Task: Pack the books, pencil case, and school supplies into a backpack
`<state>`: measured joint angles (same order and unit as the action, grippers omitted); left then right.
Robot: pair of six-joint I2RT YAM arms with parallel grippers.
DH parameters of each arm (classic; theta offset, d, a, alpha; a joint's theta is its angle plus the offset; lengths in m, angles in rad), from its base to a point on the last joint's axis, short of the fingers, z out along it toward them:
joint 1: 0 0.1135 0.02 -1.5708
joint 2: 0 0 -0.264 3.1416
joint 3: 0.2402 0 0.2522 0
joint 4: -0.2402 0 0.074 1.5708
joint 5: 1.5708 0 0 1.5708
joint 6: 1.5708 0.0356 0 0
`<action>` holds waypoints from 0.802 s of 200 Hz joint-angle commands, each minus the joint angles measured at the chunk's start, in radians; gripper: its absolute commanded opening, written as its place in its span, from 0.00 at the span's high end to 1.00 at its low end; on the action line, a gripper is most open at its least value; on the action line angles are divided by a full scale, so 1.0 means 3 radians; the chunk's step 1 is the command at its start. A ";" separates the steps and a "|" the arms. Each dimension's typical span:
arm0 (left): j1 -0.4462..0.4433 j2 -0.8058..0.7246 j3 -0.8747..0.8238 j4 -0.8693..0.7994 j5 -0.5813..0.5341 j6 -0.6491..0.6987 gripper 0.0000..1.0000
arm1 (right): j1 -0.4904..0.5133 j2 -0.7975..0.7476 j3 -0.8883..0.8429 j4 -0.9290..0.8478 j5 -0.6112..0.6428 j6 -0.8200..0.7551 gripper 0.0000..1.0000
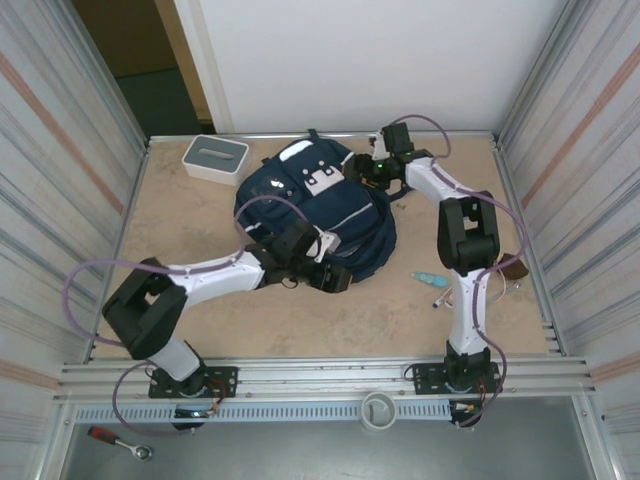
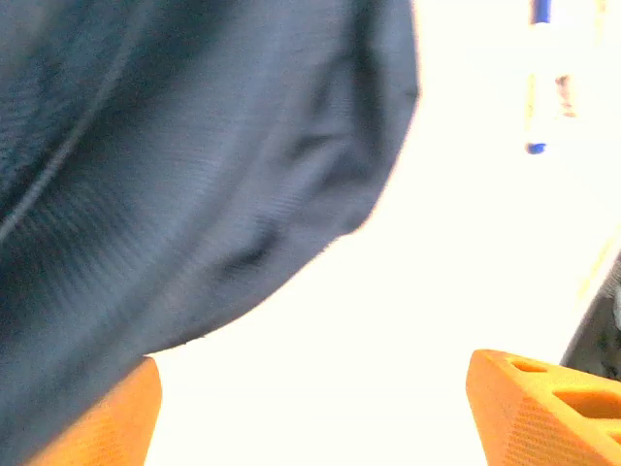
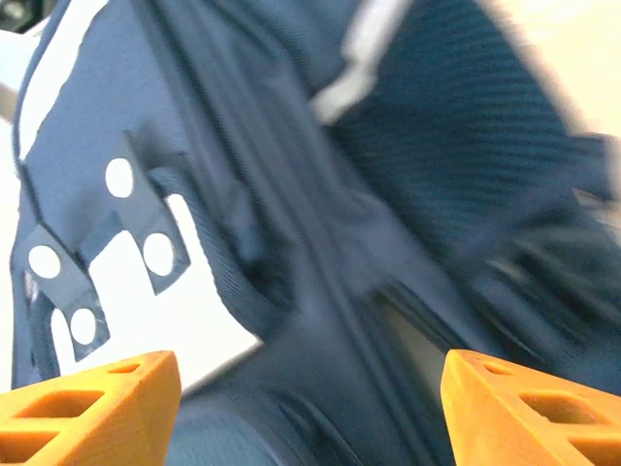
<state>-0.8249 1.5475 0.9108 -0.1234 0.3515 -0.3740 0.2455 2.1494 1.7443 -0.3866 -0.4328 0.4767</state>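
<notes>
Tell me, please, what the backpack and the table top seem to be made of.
Backpack: woven navy fabric, matte; fine ribbed weave shows close up. Table top: probably wood board or similar, matte beige with faint speckles; cannot tell for sure.

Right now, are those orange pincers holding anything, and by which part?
Nothing is held. The left pincer and right pincer both stand open at the backpack, no fabric visibly pinched.

- Backpack [image 1: 300, 200]: navy-blue fabric; white patches, one overlaid with navy tabs bearing white dots; thin white stripe.
- Box [image 1: 215, 158]: white body, grey top.
- Marker [image 1: 425, 277]: teal.
- Pen [image 1: 440, 298]: pink and white.
- Table [image 1: 190, 225]: plain tan.
- Left claw [image 2: 320, 427]: orange fingers.
- Right claw [image 3: 310, 413]: orange fingers.
- Left arm [image 1: 215, 270], right arm [image 1: 465, 300]: white links, black joints; purple cables [image 1: 80, 275].
</notes>
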 commanded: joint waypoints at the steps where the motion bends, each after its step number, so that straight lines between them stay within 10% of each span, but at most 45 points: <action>1: -0.0026 -0.0538 0.0135 -0.0381 0.0080 0.0930 0.18 | -0.0073 -0.0646 -0.0299 -0.0195 0.0205 -0.0227 0.29; 45: 0.0097 -0.1365 -0.0206 -0.0315 -0.1377 0.2117 0.16 | 0.0164 -0.1745 -0.1698 0.0085 0.0069 -0.0237 0.30; 76: 0.1108 -0.1428 -0.0622 0.0546 -0.1276 0.2600 0.15 | 0.0589 -0.2503 -0.2695 0.0449 0.0146 -0.0092 0.35; 111: 0.1946 -0.0688 0.0005 0.0439 -0.0923 0.1775 0.15 | 0.1012 -0.2683 -0.3205 0.0742 0.0152 0.0023 0.41; 160: 0.1978 0.0704 0.1208 -0.0318 -0.0662 0.1119 0.19 | 0.0899 -0.2229 -0.3281 0.1055 0.0455 0.0145 0.52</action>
<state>-0.2230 1.6451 1.1908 -0.1116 0.0757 0.0757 0.5495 1.4330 0.7647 -0.1482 -0.3763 0.4892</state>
